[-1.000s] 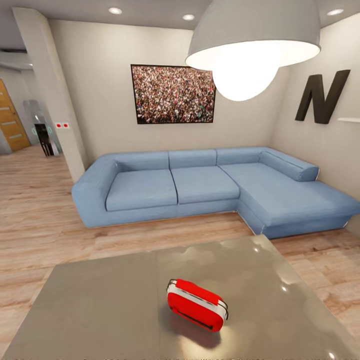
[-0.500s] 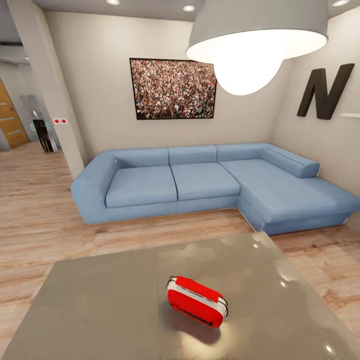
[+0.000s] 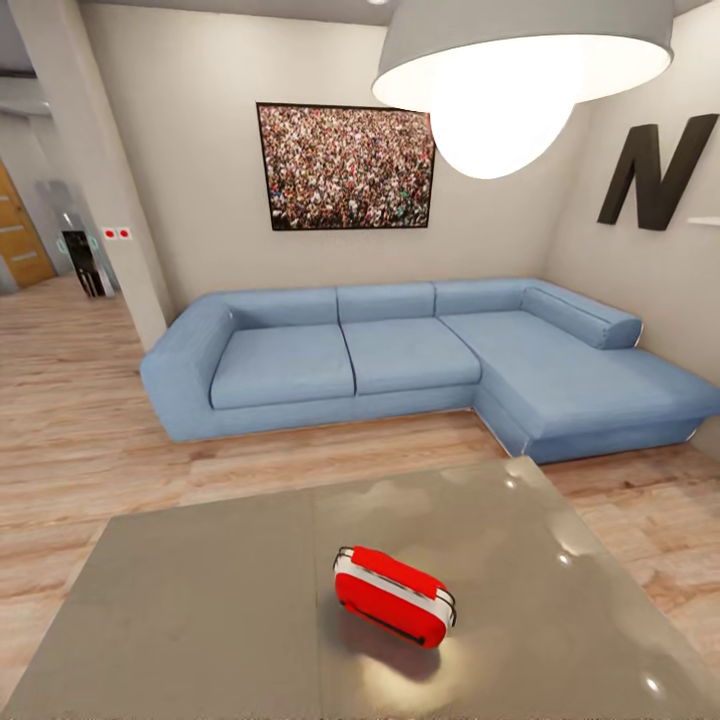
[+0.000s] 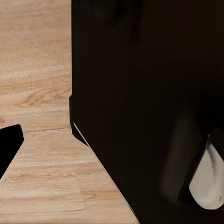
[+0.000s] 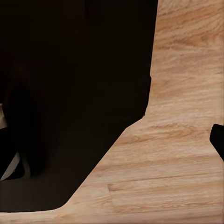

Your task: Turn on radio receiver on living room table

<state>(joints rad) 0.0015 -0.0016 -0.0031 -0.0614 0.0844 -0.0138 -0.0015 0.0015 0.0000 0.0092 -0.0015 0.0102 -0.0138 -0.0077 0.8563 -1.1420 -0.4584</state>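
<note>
In the head view the red radio receiver point(image 3: 393, 595) with white edge trim lies on the glossy grey table point(image 3: 200, 600), a little right of the seam and toward the near side. Its thin loop handle faces away from me. The living room lies beyond it, with the blue L-shaped sofa point(image 3: 400, 365) against the beige wall. Both wrist views look down along a dark part of my own body at the wood floor. A dark sliver at the picture's edge may be a finger of the left gripper point(image 4: 7, 147), and another a finger of the right gripper point(image 5: 218, 139).
The grey dome lamp point(image 3: 520, 60) hangs low over the table's far right. A crowd picture point(image 3: 345, 167) and a black letter N point(image 3: 660, 172) are on the walls. Wood floor point(image 3: 90, 440) separates table and sofa. A pillar point(image 3: 100, 170) and a hallway are at the left.
The whole head view has shifted as the camera moved closer to the table and sofa. The radio keeps its place on the table.
</note>
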